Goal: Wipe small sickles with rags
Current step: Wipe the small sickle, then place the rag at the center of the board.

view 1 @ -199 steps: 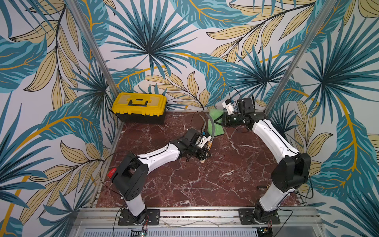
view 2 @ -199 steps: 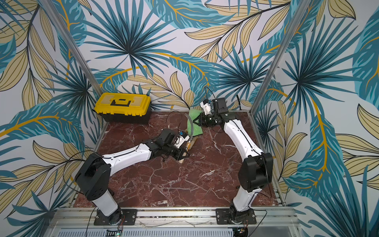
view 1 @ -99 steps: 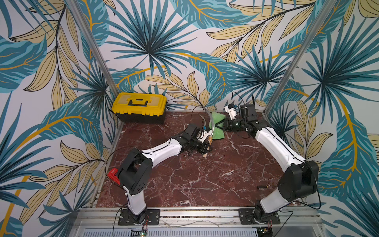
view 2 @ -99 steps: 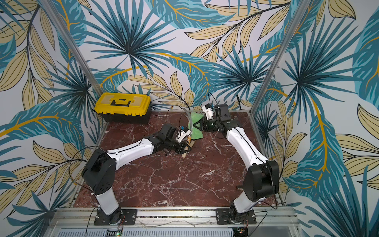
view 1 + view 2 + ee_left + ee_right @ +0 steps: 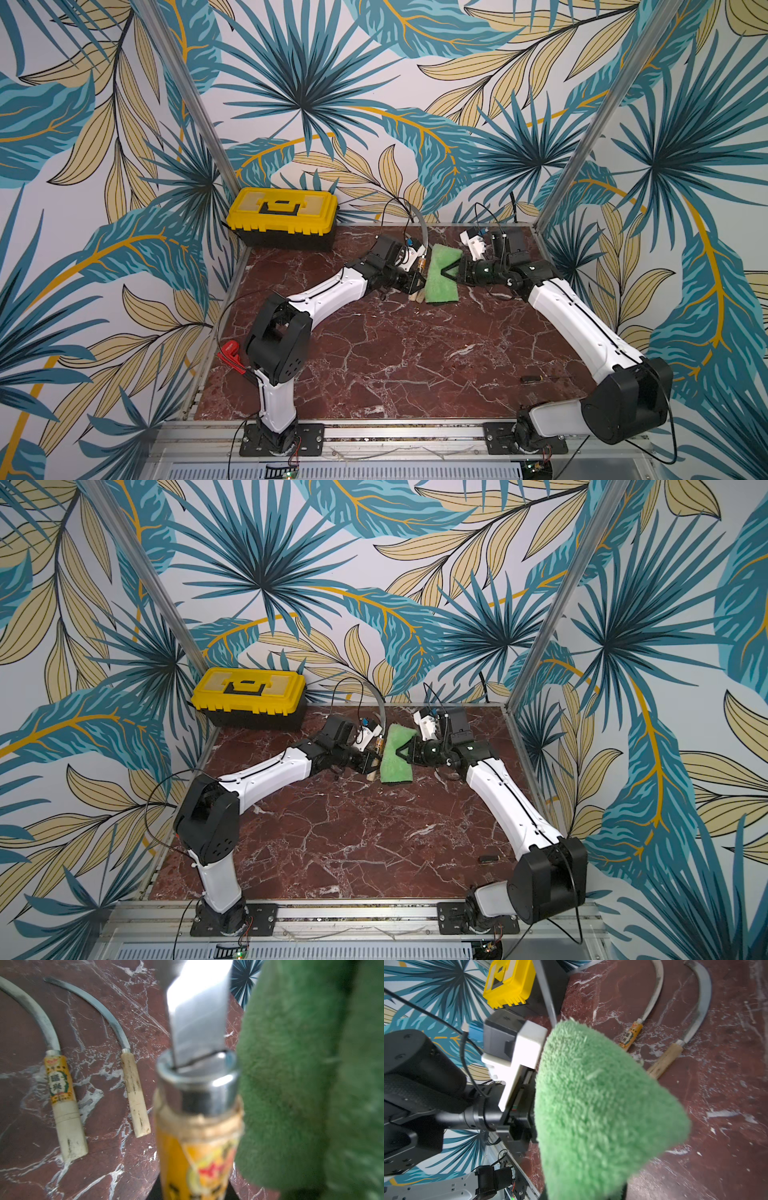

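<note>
While in the left hand (image 5: 415, 284), sickle (image 5: 198, 1088) just beside rag (image 5: 440, 287).

2 high front cams, 2 wrist close-ups

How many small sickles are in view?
3. A raised sickle is in the left tool, beside the green rag; a labelled sickle and a plain-handled sickle lie side by side on the table.

white arm links (image 5: 328, 291), black joints (image 5: 278, 345) (thin black cables)
</note>
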`<move>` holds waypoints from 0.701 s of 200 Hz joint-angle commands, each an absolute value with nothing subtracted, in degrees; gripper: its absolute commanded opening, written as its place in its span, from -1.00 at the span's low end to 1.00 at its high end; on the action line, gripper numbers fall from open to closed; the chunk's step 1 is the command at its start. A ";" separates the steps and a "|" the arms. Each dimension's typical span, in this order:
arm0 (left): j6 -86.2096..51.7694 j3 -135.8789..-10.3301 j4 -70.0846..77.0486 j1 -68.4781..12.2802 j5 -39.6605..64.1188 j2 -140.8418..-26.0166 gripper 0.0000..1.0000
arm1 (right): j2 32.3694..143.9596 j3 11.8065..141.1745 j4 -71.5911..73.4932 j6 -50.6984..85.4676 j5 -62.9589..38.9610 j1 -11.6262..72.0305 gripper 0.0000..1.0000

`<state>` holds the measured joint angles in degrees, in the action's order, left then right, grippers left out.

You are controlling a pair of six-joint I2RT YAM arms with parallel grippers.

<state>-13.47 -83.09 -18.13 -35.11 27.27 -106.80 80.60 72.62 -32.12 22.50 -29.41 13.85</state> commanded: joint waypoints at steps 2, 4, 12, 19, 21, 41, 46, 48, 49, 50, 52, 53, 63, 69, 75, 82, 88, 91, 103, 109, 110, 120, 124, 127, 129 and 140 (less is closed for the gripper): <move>-12.66 -81.76 -19.29 -35.33 24.59 -103.58 -1.00 | 80.49 71.27 -37.07 21.75 -24.89 13.27 -0.87; -12.72 -81.50 -19.19 -35.33 24.34 -103.39 -1.00 | 80.57 71.28 -37.13 21.96 -24.70 13.27 -0.88; -12.82 -80.45 -19.19 -35.41 23.52 -102.59 -1.00 | 80.97 71.26 -37.63 22.39 -24.18 13.27 -0.87; -12.77 -79.60 -19.30 -35.42 23.10 -101.96 -1.00 | 81.37 71.28 -38.22 22.48 -23.82 13.27 -0.87; -12.82 -79.38 -19.37 -35.42 23.00 -101.85 -1.00 | 81.56 71.26 -38.54 22.56 -23.64 13.27 -0.87; -13.09 -77.28 -19.84 -35.42 22.51 -100.36 -1.00 | 83.14 70.70 -41.11 22.61 -21.83 13.18 -0.86; -13.18 -76.92 -19.86 -35.42 22.56 -100.00 -1.00 | 83.74 70.46 -41.80 22.72 -21.60 13.10 -0.86; -13.23 -76.67 -19.93 -35.42 22.56 -99.84 -1.00 | 83.97 70.44 -42.05 22.75 -21.51 13.05 -0.86; -13.25 -76.52 -19.94 -35.42 22.57 -99.75 -1.00 | 84.09 70.37 -42.16 22.80 -21.48 13.03 -0.86; -13.26 -76.41 -19.90 -35.42 22.58 -99.71 -1.00 | 84.19 70.34 -42.35 22.78 -21.42 13.02 -0.86; -13.27 -76.16 -19.92 -35.42 22.56 -99.57 -1.00 | 84.35 70.21 -42.56 22.79 -21.33 12.97 -0.86; -13.27 -76.09 -19.93 -35.42 22.58 -99.49 -1.00 | 84.45 70.09 -42.64 22.78 -21.34 12.94 -0.86; -13.43 -75.09 -19.94 -35.42 22.65 -98.78 -1.00 | 85.29 69.25 -43.41 22.58 -20.50 12.79 -0.86; -13.52 -74.55 -19.94 -35.42 22.56 -98.41 -1.00 | 85.78 68.50 -43.65 22.64 -20.12 12.74 -0.85; -13.53 -74.14 -19.95 -35.42 22.45 -98.04 -1.00 | 86.31 67.74 -43.66 22.50 -19.93 12.61 -0.85; -13.62 -73.62 -19.94 -35.42 22.46 -97.68 -1.00 | 87.11 67.09 -43.95 22.36 -19.74 12.42 -0.85; -13.71 -73.21 -19.93 -35.42 22.42 -97.39 -1.00 | 87.88 66.68 -44.39 22.33 -19.16 12.35 -0.85; -13.71 -73.06 -19.95 -35.41 22.41 -97.24 -1.00 | 88.30 66.56 -44.66 22.32 -18.86 12.27 -0.85; -13.88 -72.37 -19.94 -35.41 22.46 -96.63 -1.00 | 89.96 66.10 -45.72 21.87 -17.71 12.13 -0.85; -13.89 -72.18 -19.94 -35.42 22.49 -96.44 -1.00 | 90.74 65.84 -45.87 21.84 -17.36 12.00 -0.85; -13.89 -72.17 -19.90 -35.42 22.45 -96.38 -1.00 | 90.85 65.79 -45.92 21.82 -17.29 11.98 -0.85; -13.89 -71.82 -19.88 -35.42 22.39 -96.09 -1.00 | 92.10 65.27 -45.61 21.67 -17.40 11.71 -0.84; -13.89 -71.66 -19.94 -35.42 22.34 -96.00 -1.00 | 92.59 65.01 -45.19 21.75 -17.68 11.56 -0.84; -13.89 -71.62 -19.95 -35.42 22.39 -95.92 -1.00 | 92.96 64.85 -44.90 21.76 -18.00 11.48 -0.84; -13.89 -71.63 -19.93 -35.42 22.41 -95.90 -1.00 | 93.20 64.75 -44.76 21.90 -18.08 11.39 -0.84; -13.80 -71.49 -19.90 -35.42 22.28 -95.80 -1.00 | 94.56 64.50 -44.37 22.07 -18.08 11.09 -0.83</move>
